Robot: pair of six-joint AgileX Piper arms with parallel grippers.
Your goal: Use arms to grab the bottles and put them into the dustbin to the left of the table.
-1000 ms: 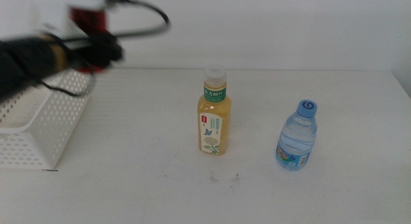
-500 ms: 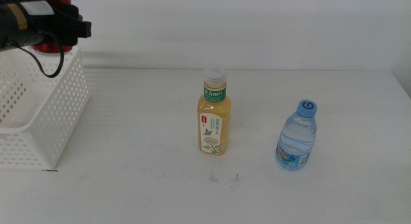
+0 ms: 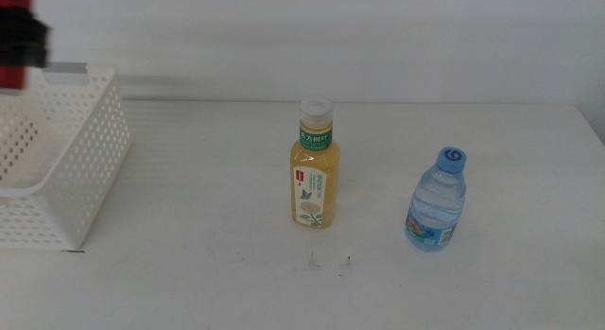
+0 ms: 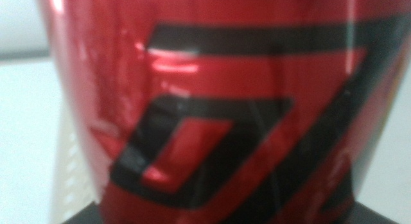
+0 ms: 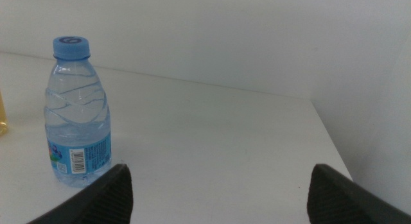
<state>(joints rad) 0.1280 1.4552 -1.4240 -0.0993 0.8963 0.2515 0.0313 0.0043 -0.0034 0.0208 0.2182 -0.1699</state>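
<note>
My left tool [image 3: 17,42] grips the can [image 4: 212,102] over the bin [image 3: 66,169] on the counter's [image 3: 208,273] left side. Tea bottle [image 3: 315,165] stands mid-counter, water bottle [image 3: 438,200] toward the right edge. My right tool [image 5: 218,185] gapes wide near it.

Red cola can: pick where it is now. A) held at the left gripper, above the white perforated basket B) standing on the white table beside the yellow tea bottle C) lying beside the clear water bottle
A: the red cola can fills the left wrist view, and in the middle view it sits above the white perforated basket.
</note>
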